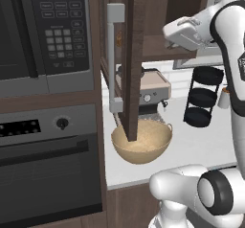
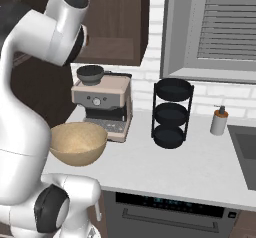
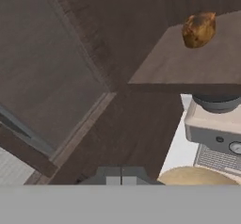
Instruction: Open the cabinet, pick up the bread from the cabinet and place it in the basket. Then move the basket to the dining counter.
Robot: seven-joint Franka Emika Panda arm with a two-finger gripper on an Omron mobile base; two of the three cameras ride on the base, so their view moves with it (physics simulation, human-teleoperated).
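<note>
Golden bread [image 3: 199, 29] on cabinet [image 3: 188, 63] shelf.

Even, soft rendered light; faint shadows; low resolution; hand view slightly blurred.

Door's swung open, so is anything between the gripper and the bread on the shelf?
Nothing visible. In the hand view the small golden-brown lumpy bread sits exposed on the dark brown wooden cabinet shelf, open space in front of it.
</note>
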